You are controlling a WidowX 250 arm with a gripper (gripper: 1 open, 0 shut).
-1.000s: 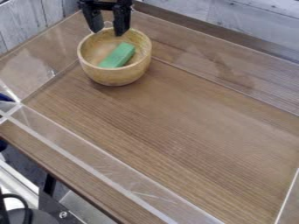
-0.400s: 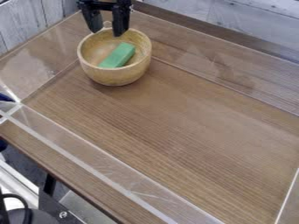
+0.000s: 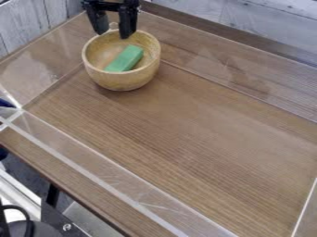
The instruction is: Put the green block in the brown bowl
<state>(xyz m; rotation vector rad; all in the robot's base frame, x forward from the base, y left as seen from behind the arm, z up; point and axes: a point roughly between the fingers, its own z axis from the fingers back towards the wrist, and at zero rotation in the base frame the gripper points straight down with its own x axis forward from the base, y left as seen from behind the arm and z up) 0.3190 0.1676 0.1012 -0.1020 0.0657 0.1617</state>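
Note:
The brown bowl [image 3: 121,69] stands on the wooden table near the back left. Inside it lies the green block [image 3: 125,59], resting slanted on the bowl's floor. My gripper [image 3: 114,26] hangs just above the bowl's far rim, pointing down. Its two dark fingers [image 3: 99,23] are spread apart and open, with nothing between them. The block sits below and slightly in front of the fingertips, apart from them.
Clear plastic walls [image 3: 74,148] run along the table's left and front edges. A wooden ledge [image 3: 235,46] crosses the back right. Bare wood tabletop [image 3: 186,139] fills the middle and right.

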